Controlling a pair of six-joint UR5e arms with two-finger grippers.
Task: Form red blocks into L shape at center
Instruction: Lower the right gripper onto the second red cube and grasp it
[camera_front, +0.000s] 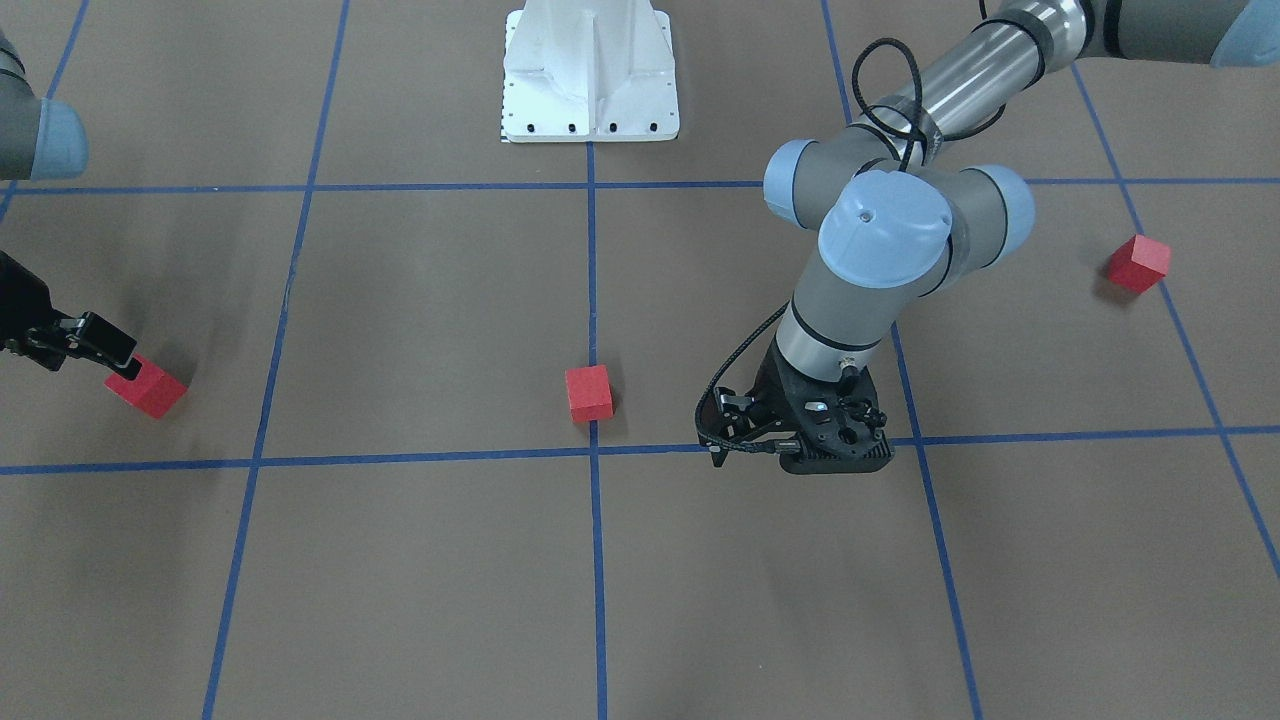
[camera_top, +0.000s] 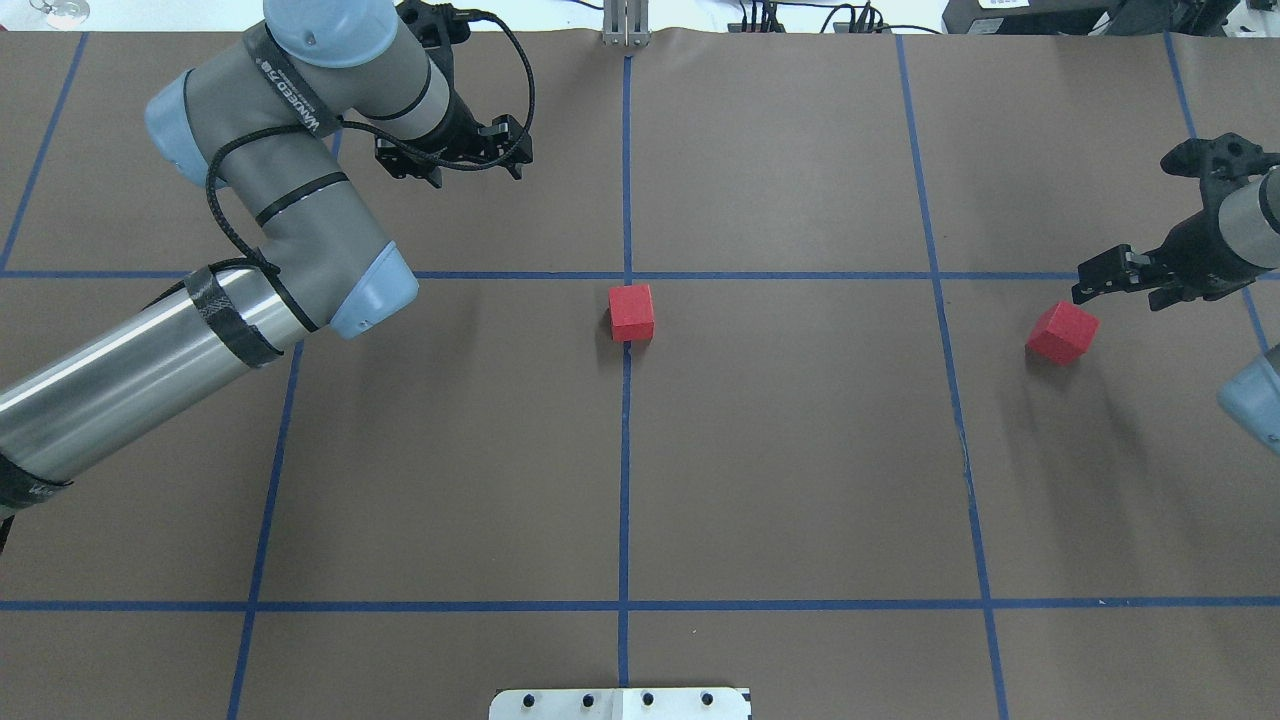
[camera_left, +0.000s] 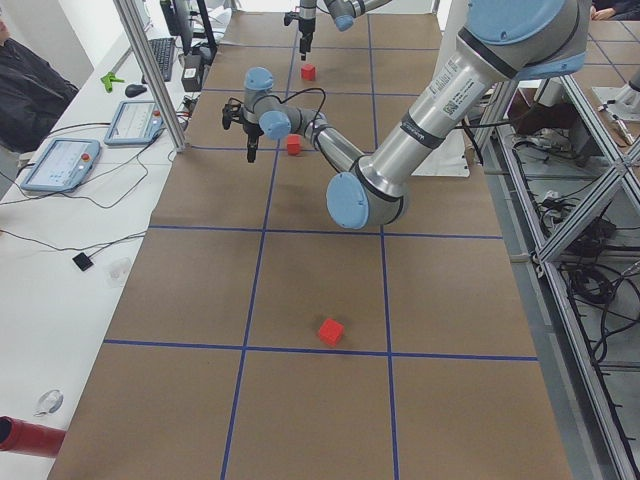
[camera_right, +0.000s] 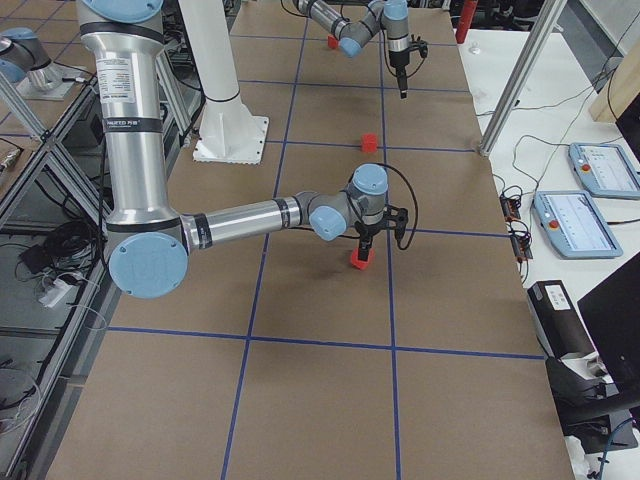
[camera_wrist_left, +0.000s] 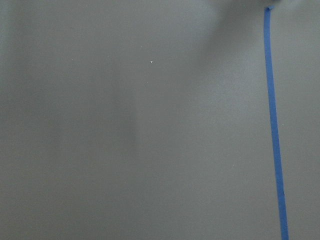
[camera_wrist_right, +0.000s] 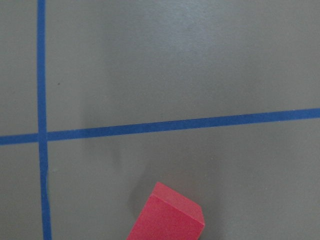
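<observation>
One red block (camera_front: 588, 392) (camera_top: 632, 312) rests just on the robot's side of the center (camera_front: 594, 450) (camera_top: 627, 275), touching the blue line. A second red block (camera_front: 146, 386) (camera_top: 1062, 332) lies turned at an angle directly below my right gripper (camera_front: 115, 358) (camera_top: 1112, 296), which hangs just over it, open and not gripping it. The right wrist view shows this block (camera_wrist_right: 167, 215) at its bottom edge. A third red block (camera_front: 1139, 263) (camera_left: 331, 331) sits alone far out on my left side. My left gripper (camera_front: 800, 455) (camera_top: 455, 158) points down beside the center, holding nothing; its fingertips are apart.
The white robot base (camera_front: 590, 75) stands at the table's near edge on the robot's side. My left arm's elbow (camera_top: 300, 230) hangs over the left part of the table. Tablets and cables (camera_left: 70, 150) lie on the white bench beyond the far edge.
</observation>
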